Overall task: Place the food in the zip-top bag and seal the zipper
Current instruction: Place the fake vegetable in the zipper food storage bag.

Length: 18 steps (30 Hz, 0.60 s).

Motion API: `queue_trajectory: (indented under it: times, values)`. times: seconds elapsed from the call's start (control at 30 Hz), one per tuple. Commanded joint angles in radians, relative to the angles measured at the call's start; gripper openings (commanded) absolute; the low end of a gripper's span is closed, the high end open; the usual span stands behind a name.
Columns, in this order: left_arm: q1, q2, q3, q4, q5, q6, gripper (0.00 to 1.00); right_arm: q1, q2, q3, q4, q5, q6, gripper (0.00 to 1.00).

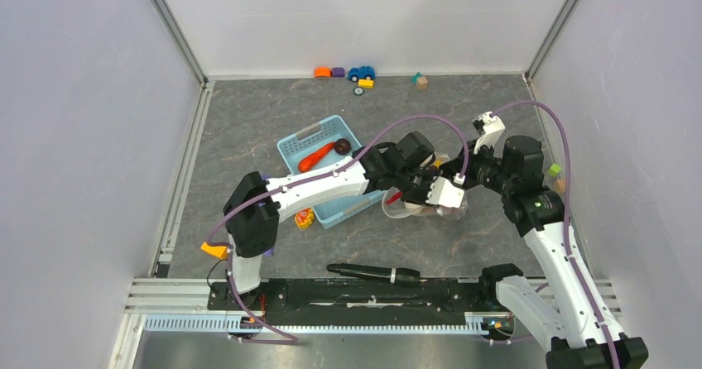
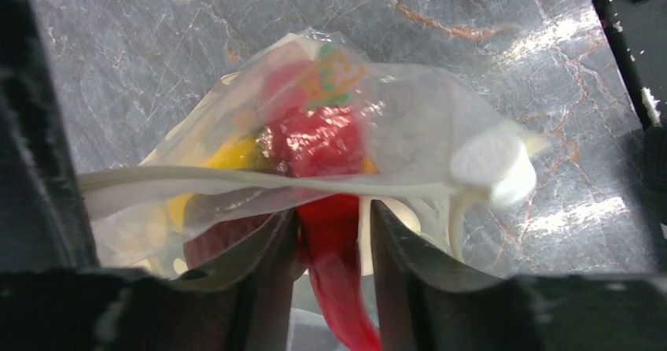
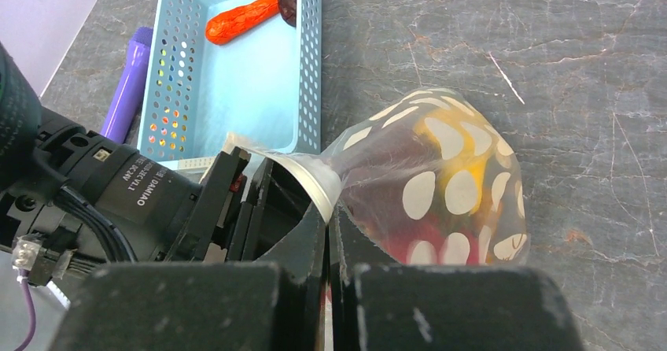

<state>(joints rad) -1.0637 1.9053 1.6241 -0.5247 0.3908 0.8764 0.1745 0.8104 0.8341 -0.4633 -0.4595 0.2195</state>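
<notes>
The dotted zip-top bag [image 1: 422, 208] lies on the table between my two grippers. It holds a red apple [image 2: 315, 142] and a yellow round piece [image 2: 232, 154]. My left gripper [image 2: 332, 209] is at the bag's mouth, opening around the red chili [image 2: 330, 241], whose front end reaches into the bag past the zipper strip [image 2: 236, 179]. My right gripper [image 3: 329, 209] is shut on the mouth edge of the bag [image 3: 440, 178] and holds it up. The orange carrot [image 3: 240, 19] and the maroon piece [image 3: 288, 1] lie in the light-blue basket [image 3: 311, 60].
The basket [image 1: 290, 141] stands left of the bag, under my left arm. A purple stick [image 3: 130, 91] lies beside it. A black pen-like object [image 1: 372, 271] lies near the front rail. Coloured blocks and a toy car [image 1: 361, 73] sit along the back wall.
</notes>
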Motion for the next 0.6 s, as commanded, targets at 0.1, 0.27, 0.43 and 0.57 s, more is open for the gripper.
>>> queue_trajectory:
  times: [0.1,0.27,0.43,0.57]
  values:
    - [-0.011,-0.023,0.030,0.009,-0.010,0.004,0.51,0.000,-0.022,0.023,0.071,-0.007,-0.003,0.01]
    - [-0.010,-0.074,-0.029,0.070,0.007,-0.016,0.66,0.000,-0.021,0.023,0.071,-0.004,-0.006,0.01]
    - [-0.010,-0.101,-0.044,0.071,0.024,-0.025,0.75,0.000,-0.031,0.023,0.070,-0.004,-0.010,0.01]
    - [-0.010,-0.126,-0.054,0.071,0.036,-0.039,1.00,0.000,-0.036,0.023,0.069,0.001,-0.011,0.01]
